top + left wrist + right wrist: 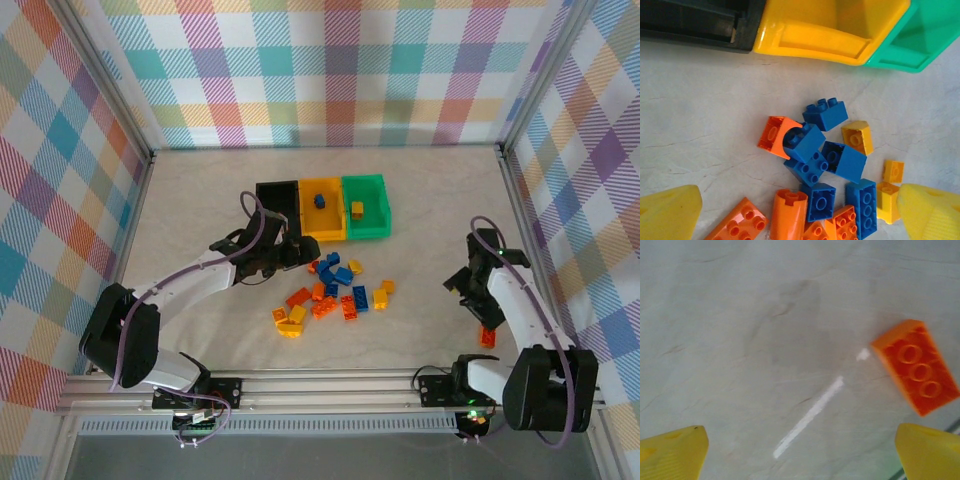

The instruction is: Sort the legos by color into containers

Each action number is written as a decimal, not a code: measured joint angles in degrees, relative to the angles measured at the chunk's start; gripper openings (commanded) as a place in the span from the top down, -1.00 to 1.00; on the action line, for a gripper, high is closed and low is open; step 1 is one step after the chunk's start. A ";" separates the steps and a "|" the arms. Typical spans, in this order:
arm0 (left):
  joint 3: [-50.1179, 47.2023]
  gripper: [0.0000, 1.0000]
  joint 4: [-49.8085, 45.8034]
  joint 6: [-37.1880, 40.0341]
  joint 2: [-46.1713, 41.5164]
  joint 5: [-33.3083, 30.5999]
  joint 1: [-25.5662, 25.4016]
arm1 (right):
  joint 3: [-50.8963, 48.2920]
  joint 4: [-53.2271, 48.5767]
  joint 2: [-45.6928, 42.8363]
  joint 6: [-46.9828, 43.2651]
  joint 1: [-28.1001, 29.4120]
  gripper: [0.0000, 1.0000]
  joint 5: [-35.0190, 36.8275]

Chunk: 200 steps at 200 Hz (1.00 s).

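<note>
A heap of red-orange, blue and yellow legos [335, 290] lies on the table in front of the containers. The black [278, 195], yellow [335, 222] and green [372, 228] bins stand joined in a row. A blue brick [319, 201] lies in the yellow bin and a yellow brick [357, 209] in the green one. My left gripper [298, 250] hovers open over the heap's left edge; in the left wrist view it [800, 215] straddles blue [820, 201] and orange bricks [788, 215], holding nothing. My right gripper [800, 455] is open above bare table, with a lone orange brick [917, 365] ahead of its right finger.
The lone orange brick [487, 337] sits near the front right, close to the right arm [510, 300] and the metal rail [330, 385] at the table's front. Checked walls enclose the table on three sides. A white streak [810, 417] marks the surface under the right gripper.
</note>
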 measured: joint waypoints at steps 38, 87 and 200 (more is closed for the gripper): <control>-0.31 -1.00 0.98 0.02 0.33 1.31 0.00 | -2.64 1.11 3.63 -0.02 -5.42 -0.93 0.33; -0.31 -1.00 0.94 0.02 0.39 1.49 0.04 | -8.31 6.84 8.52 -0.79 -7.82 -0.63 -3.04; -0.28 -1.00 0.46 0.02 0.57 1.09 0.07 | -3.96 10.60 13.55 -5.20 4.31 -0.63 -6.45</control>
